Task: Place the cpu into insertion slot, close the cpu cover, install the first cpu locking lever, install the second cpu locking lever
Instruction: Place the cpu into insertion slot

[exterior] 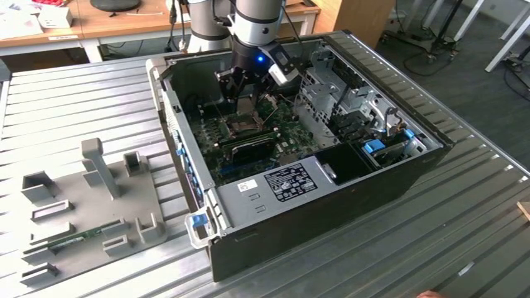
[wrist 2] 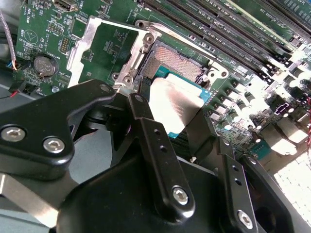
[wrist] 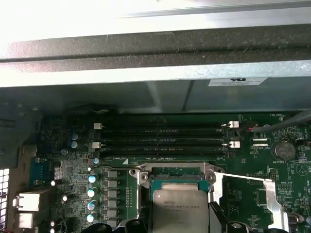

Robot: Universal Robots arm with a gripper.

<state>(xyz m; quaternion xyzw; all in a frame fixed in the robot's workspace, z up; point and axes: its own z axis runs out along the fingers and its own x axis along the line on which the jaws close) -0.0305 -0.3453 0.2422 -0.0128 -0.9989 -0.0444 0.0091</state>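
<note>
Cpu, small flat square chip with silvery-grey metal top (wrist 2: 179, 99), pinched in black two-finger gripper (wrist 2: 167, 119), hanging partly over square silver-rimmed insertion slot (wrist 2: 177, 65) on green motherboard (wrist 2: 36, 34) (not seated, seemingly). Thin silvery frame-like cpu cover (wrist 2: 77, 46) swung open. All four steps left.

A ribbed, silvery metal surface (exterior: 66, 105) carries everything. An open computer case (exterior: 331, 230) lies on its side on it, its open side facing up. Just beside the case, toward the exterior view's left, a flat grey fixture plate (exterior: 74, 198) rests on the surface, with a tall post (exterior: 98, 164) and several low brackets standing on it. A narrow green strip (exterior: 79, 238) lies on the plate, toward its front in the exterior view.
</note>
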